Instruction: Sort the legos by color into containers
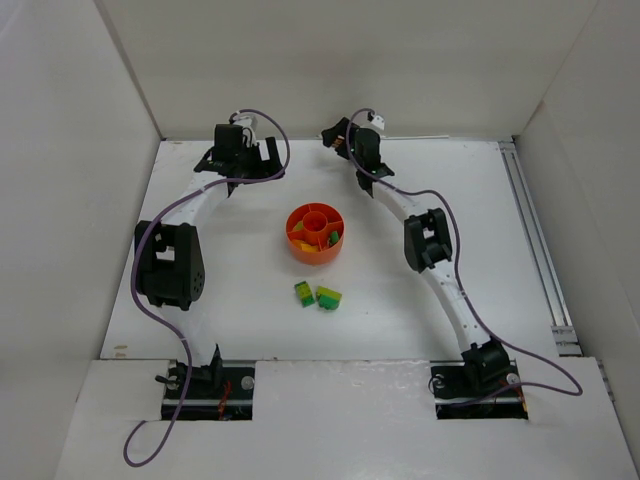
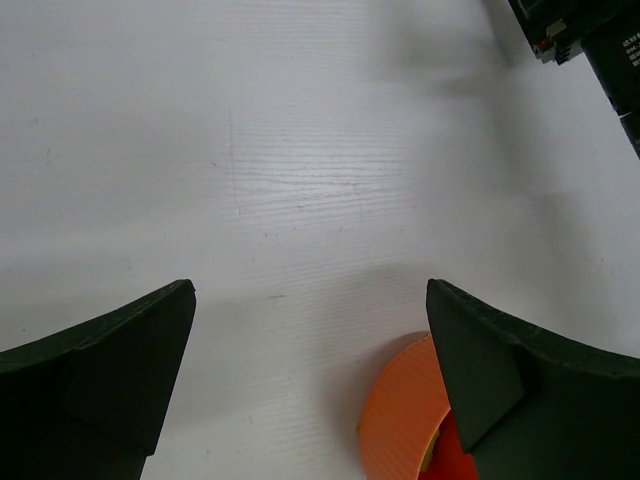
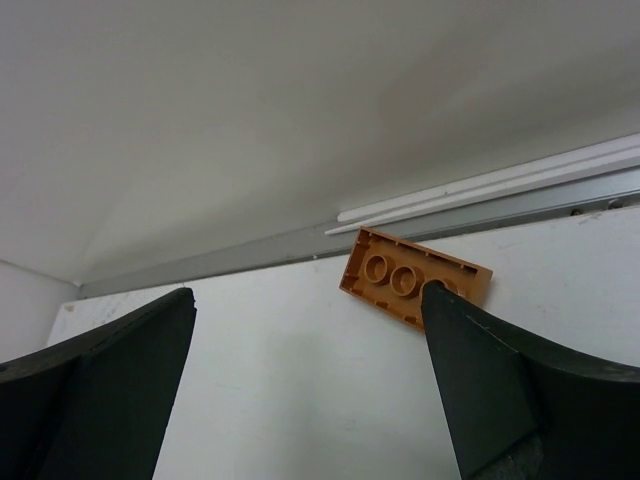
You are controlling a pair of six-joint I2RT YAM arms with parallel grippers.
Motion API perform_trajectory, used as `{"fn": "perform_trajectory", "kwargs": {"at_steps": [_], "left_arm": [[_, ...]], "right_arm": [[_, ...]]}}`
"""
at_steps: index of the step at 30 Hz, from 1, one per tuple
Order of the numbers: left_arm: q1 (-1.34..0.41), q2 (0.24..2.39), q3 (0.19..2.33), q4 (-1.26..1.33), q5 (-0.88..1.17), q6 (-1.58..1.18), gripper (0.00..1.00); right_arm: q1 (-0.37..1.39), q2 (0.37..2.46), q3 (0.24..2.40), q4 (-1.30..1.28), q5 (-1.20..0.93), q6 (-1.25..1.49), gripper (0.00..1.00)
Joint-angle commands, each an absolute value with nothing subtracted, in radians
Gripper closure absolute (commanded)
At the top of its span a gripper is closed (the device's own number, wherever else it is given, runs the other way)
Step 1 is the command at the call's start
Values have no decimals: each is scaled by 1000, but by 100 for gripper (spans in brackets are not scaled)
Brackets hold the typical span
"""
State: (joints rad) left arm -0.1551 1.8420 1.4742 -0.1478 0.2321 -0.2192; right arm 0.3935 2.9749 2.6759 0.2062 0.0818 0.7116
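The left gripper [image 2: 308, 290] and right gripper [image 3: 308, 295] hang at the far end of the table [image 1: 380, 330], jaws spread, empty. 2 green-yellow legos [image 1: 305, 293] lie near the orange dish [image 1: 315, 250], on its near side. Recommended: centre 1 gripper above 1 brick, align jaws across its narrow faces, descend vertically.

A flat white bench [image 1: 400, 325] sits boxed in by plain white wall panels [image 1: 330, 60] on three sides. A grey metal rail [image 1: 535, 240] runs along its right edge under soft, even light.
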Motion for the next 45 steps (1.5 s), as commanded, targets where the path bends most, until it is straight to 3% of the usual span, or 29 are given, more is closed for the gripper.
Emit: {"fn": "perform_trajectory", "kwargs": {"at_steps": [1, 9, 13, 24, 29, 45], "left_arm": [[-149, 1801, 1508, -144, 236, -225, 1], [-149, 1782, 1479, -126, 245, -225, 1], [-149, 1773, 1479, -126, 258, -225, 1], [-182, 1700, 1436, -97, 267, -235, 1], [-192, 1668, 1425, -86, 267, -253, 1], [-192, 1647, 1414, -75, 247, -253, 1]], "right_arm": [[391, 2849, 2613, 39, 63, 645, 0], [347, 2608, 2291, -121, 32, 551, 0], [338, 2452, 2066, -201, 121, 450, 0], [328, 2048, 1596, -239, 190, 313, 0], [328, 2058, 1637, -221, 236, 235, 0], [305, 2457, 2225, -422, 265, 97, 0]]}}
